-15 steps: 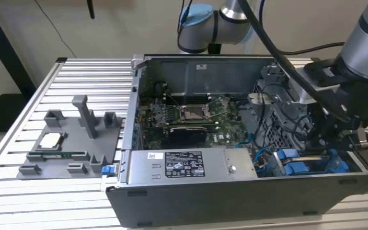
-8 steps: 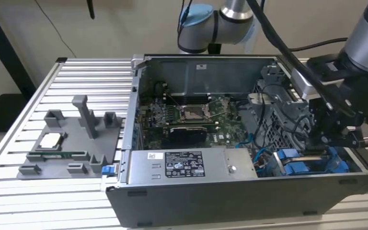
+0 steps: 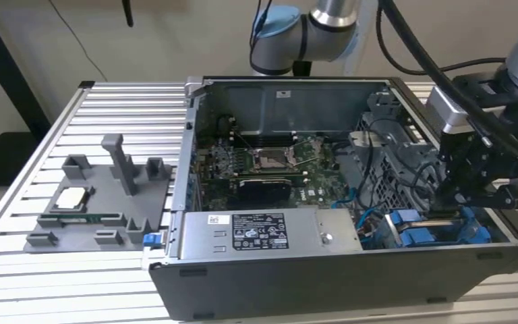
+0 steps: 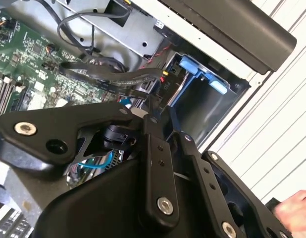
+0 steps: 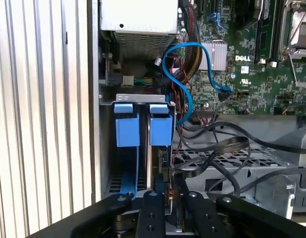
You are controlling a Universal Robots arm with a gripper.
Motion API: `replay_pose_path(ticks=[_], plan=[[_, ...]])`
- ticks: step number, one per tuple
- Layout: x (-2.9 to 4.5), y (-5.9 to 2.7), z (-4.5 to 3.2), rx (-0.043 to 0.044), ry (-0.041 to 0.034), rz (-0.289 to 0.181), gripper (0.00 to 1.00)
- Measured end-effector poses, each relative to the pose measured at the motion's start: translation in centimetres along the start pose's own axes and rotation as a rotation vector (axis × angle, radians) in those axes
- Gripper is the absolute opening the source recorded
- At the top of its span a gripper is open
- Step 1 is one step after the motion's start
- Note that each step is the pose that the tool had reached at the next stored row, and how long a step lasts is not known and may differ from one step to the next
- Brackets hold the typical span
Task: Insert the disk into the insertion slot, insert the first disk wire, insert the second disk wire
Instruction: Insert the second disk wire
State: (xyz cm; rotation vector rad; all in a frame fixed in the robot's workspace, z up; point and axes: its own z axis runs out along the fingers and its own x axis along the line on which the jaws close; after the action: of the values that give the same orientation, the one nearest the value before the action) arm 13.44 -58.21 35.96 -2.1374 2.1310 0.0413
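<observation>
1. Ribbed aluminium table (image 3: 79, 283) carries everything, and on it stands an open computer case (image 3: 331, 287) with its side off.
2. As far as I can make out, the disk (image 5: 162, 157) is already down in the insertion slot (image 5: 143, 97). It stands on edge in the bay nearer the motherboard (image 5: 252, 64). Only a narrow dark edge of the disk shows, under one of the two blue tabs at the mouth.
3. In the first wrist view, the neighbouring bay beside it, against the case wall, shows a blue rail and a bare grey floor.
4. My gripper (image 5: 168, 191) is lowered into that corner of the case, right at the mouth of the slot. Its fingers are a little open beside the end of a flat black cable (image 5: 212, 157).
5. That cable runs from my fingertips over the perforated metal cage beside the slot, among other loose black leads.
6. A thin blue cable (image 5: 185, 74) loops above the slot, between it and the motherboard.
7. In the exterior view, a grey power-supply box (image 3: 259, 233) with a white sticker lies along the case's near side, towards the exterior view's left of the slot.
8. Well apart, out on the table at the exterior view's left, sits a grey fixture tray (image 3: 97, 209) with upright posts.
9. In the second wrist view, part of a person's hand (image 4: 295, 210) shows beyond my gripper's body, outside the case.
</observation>
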Motion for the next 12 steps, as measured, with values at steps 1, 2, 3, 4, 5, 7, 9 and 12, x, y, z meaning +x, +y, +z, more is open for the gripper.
replay_pose_path(ticks=[1,2,3,4,5,7,9,12], plan=[[-0.02,-0.16,0.01,-0.0108,0.0013,0.001,0.23],[-0.03,-0.28,-0.04,-0.0203,0.0032,0.002,0.23],[-0.05,-0.40,-0.17,-0.0292,0.0042,0.003,0.23],[-0.07,-0.47,-0.39,-0.0340,0.0041,0.003,0.23],[-0.11,-0.51,-0.71,-0.0364,0.0041,0.004,0.23],[-0.19,-0.56,-1.53,-0.0391,0.0040,0.004,0.23],[-0.31,-0.64,-2.63,-0.0410,0.0040,0.004,0.21],[-0.41,-0.71,-3.59,-0.0423,0.0041,0.004,0.11]])
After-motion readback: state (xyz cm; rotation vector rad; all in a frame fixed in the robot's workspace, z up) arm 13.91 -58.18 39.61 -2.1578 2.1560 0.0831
